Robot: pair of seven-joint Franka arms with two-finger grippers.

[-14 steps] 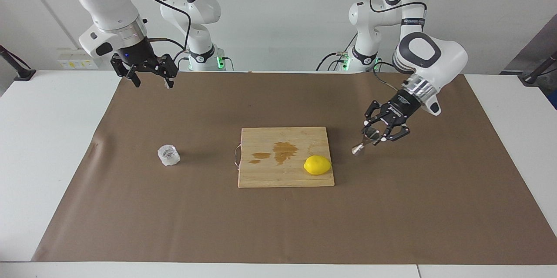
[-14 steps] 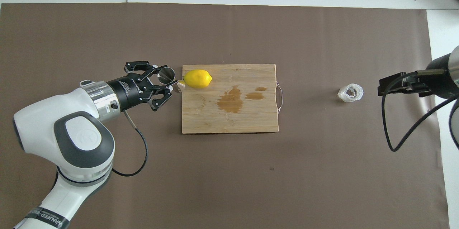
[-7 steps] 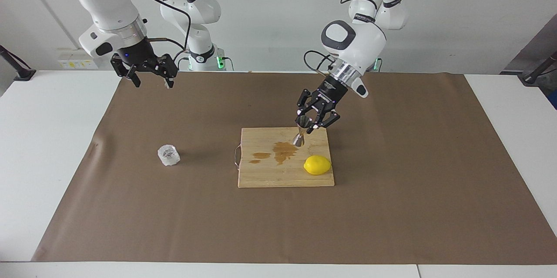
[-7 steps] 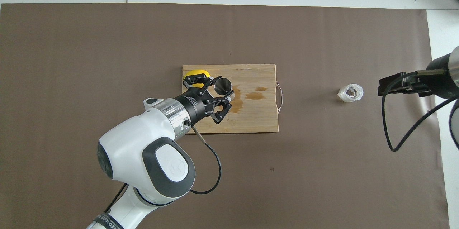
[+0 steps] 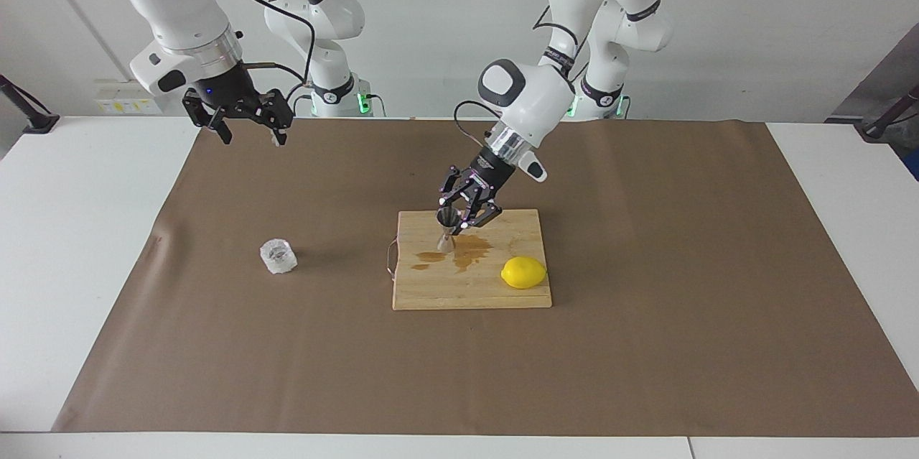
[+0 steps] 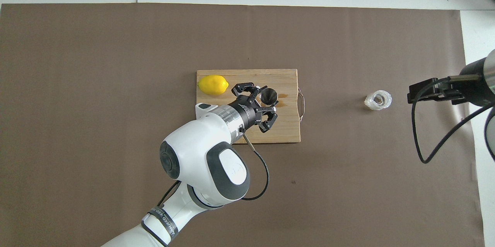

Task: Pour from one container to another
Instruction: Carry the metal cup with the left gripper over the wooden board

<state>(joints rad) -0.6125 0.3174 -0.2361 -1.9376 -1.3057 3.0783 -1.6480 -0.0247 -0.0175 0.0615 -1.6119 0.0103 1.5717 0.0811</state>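
Observation:
The clear faceted glass (image 5: 278, 256) (image 6: 378, 99) stands upright on the brown mat toward the right arm's end of the table, and nothing touches it. My left gripper (image 5: 454, 223) (image 6: 267, 102) is shut on the steel jigger (image 5: 446, 228) (image 6: 268, 95). It holds the jigger roughly upright, mouth up, just over the stained part of the wooden cutting board (image 5: 472, 286) (image 6: 286, 127). My right gripper (image 5: 248, 130) (image 6: 421, 92) waits open and empty, high over the mat near the glass.
A yellow lemon (image 5: 523, 272) (image 6: 213, 85) lies on the board's corner toward the left arm's end. Brown wet stains (image 5: 470, 252) mark the board's middle. The brown paper mat (image 5: 646, 344) covers most of the white table.
My left arm has carried the jigger from beside the board, past the lemon, to over the board's stained middle, toward the right arm's end. The right arm and the glass have not moved.

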